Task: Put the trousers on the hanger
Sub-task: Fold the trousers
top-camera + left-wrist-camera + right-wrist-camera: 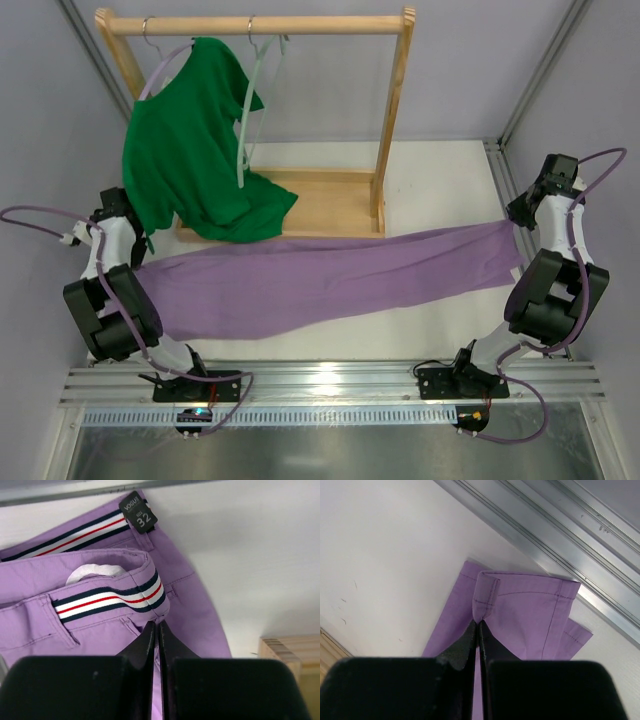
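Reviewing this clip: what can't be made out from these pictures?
- Top view: where the arms grip the trousers is hidden under their own wrists.
- Top view: the hanger is seen nearly edge-on, so its lower bar cannot be told.
- Left wrist: the left gripper covers the fabric below the waistband. The tag has small print too small to read.
- Right wrist: the right gripper hides the fabric below the cuff.

The trousers (320,280) across the table (440,190), before the rack (395,120) with hanger (247,122).
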Tool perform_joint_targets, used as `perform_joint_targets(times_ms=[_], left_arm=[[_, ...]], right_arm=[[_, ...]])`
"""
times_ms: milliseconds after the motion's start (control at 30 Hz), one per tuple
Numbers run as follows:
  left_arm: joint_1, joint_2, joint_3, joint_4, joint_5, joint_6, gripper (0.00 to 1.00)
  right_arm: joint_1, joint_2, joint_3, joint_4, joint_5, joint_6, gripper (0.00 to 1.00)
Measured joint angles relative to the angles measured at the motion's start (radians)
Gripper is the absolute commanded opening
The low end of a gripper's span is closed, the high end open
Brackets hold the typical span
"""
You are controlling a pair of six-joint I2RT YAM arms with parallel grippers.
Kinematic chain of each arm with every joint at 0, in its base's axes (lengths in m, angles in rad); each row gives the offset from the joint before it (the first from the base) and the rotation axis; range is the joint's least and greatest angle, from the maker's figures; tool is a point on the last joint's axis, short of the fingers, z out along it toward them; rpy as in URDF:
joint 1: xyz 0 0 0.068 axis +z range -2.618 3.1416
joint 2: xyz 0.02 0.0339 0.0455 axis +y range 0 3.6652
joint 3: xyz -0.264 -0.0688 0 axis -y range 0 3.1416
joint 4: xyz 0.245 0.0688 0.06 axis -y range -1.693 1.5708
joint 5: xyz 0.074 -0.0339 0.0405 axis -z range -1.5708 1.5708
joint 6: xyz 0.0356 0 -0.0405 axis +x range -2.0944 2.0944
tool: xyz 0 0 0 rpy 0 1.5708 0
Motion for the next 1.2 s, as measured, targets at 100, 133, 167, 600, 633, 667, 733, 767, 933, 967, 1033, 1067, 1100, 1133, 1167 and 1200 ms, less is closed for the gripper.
perform_joint_targets(times_ms=[100, 133, 167, 600, 633, 667, 733, 767, 933, 967, 1033, 1067, 1100, 1133, 1167, 1200], left_arm=[[0.000, -0.048, 0.002, -0.005, -0.019, 0.000, 0.00], [0.000, -0.058, 0.002, -0.009, -0.027, 0.000, 0.01], [0.000, -0.064, 0.002, -0.014, -0.034, 0.001, 0.01], [0.000, -0.075, 0.018, -0.008, -0.120, 0.006, 0.01], [0.000, -0.064, 0.017, 0.001, -0.125, 0.005, 0.00], [0.000, -0.052, 0.017, 0.012, -0.129, 0.005, 0.01], [0.000, -0.031, 0.016, 0.039, -0.134, 0.005, 0.01], [0.000, -0.018, 0.016, 0.053, -0.135, 0.006, 0.01], [0.000, 0.086, 0.024, 0.106, -0.140, 0.007, 0.00], [0.000, 0.107, 0.024, 0.121, -0.139, 0.009, 0.00], [0.000, 0.140, 0.024, 0.150, -0.136, 0.023, 0.00], [0.000, 0.152, 0.024, 0.163, -0.134, 0.029, 0.00], [0.000, 0.159, 0.024, 0.169, -0.132, 0.033, 0.00], [0.000, 0.165, 0.024, 0.175, -0.129, 0.041, 0.01], [0.000, 0.172, 0.026, 0.176, -0.127, 0.052, 0.05], [0.000, 0.177, 0.031, 0.173, -0.125, 0.060, 0.37]], right_arm=[[0.000, 0.000, 0.000, -0.003, 0.000, 0.000, 0.04], [0.000, 0.000, 0.000, -0.006, 0.000, 0.000, 0.04], [0.000, 0.000, 0.000, -0.007, 0.000, 0.000, 0.04], [0.004, 0.036, 0.019, -0.003, -0.045, 0.027, 0.04], [0.004, 0.050, 0.019, -0.001, -0.048, 0.029, 0.04], [0.004, 0.063, 0.019, 0.002, -0.051, 0.031, 0.04], [0.005, 0.090, 0.019, 0.007, -0.057, 0.034, 0.04], [0.005, 0.106, 0.019, 0.013, -0.064, 0.035, 0.04], [0.011, 0.193, 0.019, 0.043, -0.087, 0.038, 0.04], [0.012, 0.209, 0.019, 0.050, -0.089, 0.038, 0.04], [0.014, 0.230, 0.019, 0.059, -0.090, 0.038, 0.04], [0.014, 0.236, 0.019, 0.062, -0.090, 0.038, 0.05], [0.015, 0.239, 0.019, 0.062, -0.088, 0.038, 0.16], [0.016, 0.239, 0.019, 0.061, -0.084, 0.042, 0.22], [0.016, 0.238, 0.019, 0.062, -0.078, 0.045, 0.28], [0.016, 0.237, 0.019, 0.065, -0.076, 0.047, 0.43]])
